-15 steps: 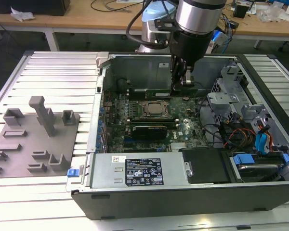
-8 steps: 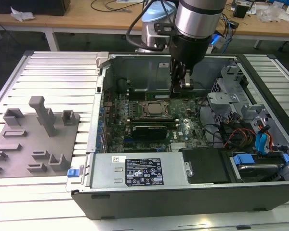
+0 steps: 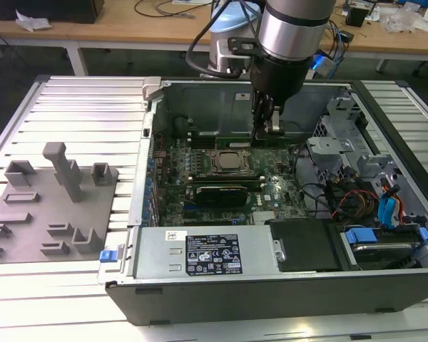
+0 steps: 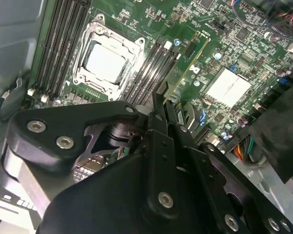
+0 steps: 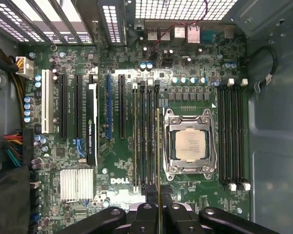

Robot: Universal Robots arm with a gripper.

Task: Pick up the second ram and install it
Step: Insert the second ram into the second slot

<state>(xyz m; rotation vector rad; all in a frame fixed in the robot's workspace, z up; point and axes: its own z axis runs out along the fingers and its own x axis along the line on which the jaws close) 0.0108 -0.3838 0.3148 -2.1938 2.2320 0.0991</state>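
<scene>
Fingers (image 5: 173, 214) of the gripper (image 5: 157, 207) were closed on the second ram (image 5: 158, 161), pinching the thin stick by one end in the first wrist view. From there its long axis ran straight away from the gripper, parallel to the black memory slots (image 5: 145, 139) and alongside the CPU socket (image 5: 189, 145), with its free end reaching toward the rear ports of the motherboard (image 5: 112, 170). It appeared edge-on as a narrow line with a yellowish edge, lying over the slot nearest the socket on that side; whether it touched the slot could not be told.

In the second wrist view the stick (image 4: 185, 73) showed as a slim green strip with a gold edge, slanting up out of the gripper (image 4: 161, 105) beside the slots next to the socket (image 4: 107, 63).

In the exterior view the gripper (image 3: 266, 128) hung inside the open computer case (image 3: 271, 285), to the right of the socket (image 3: 230, 162), with the arm (image 3: 292, 35) upright above it. A gray tray (image 3: 36, 214) lay on the slatted table (image 3: 78, 107) toward the exterior view's left, close beside the case.
</scene>
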